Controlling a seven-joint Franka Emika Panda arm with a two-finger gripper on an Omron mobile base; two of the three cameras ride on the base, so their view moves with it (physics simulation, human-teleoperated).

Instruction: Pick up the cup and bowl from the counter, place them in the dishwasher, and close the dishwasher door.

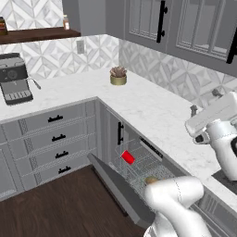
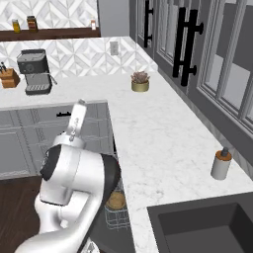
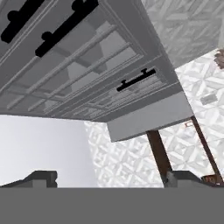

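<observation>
The dishwasher [image 1: 148, 152] under the white marble counter [image 1: 152, 115] stands open, its grey door [image 1: 115, 185] lowered only partway, at a slant. The red cup [image 1: 128, 158] lies in the wire rack. The tan bowl [image 1: 151, 179] rests further along the same rack, partly behind my arm; it also shows in the rack [image 2: 116, 200] in the right base view. My gripper [image 1: 204, 102] is raised above the counter edge, well clear of the rack, pointing up [image 2: 80, 104] toward the wall cabinets. Its fingertips [image 3: 41, 178] stand wide apart, open, with nothing between them.
A small potted plant [image 1: 118, 76] sits at the counter's corner, a coffee machine [image 1: 15, 78] to the left. A grey soap dispenser [image 2: 221, 164] stands beside the dark sink [image 2: 207, 227]. Grey drawers [image 1: 58, 139] flank the dishwasher, and wall cabinets [image 3: 87, 74] hang overhead.
</observation>
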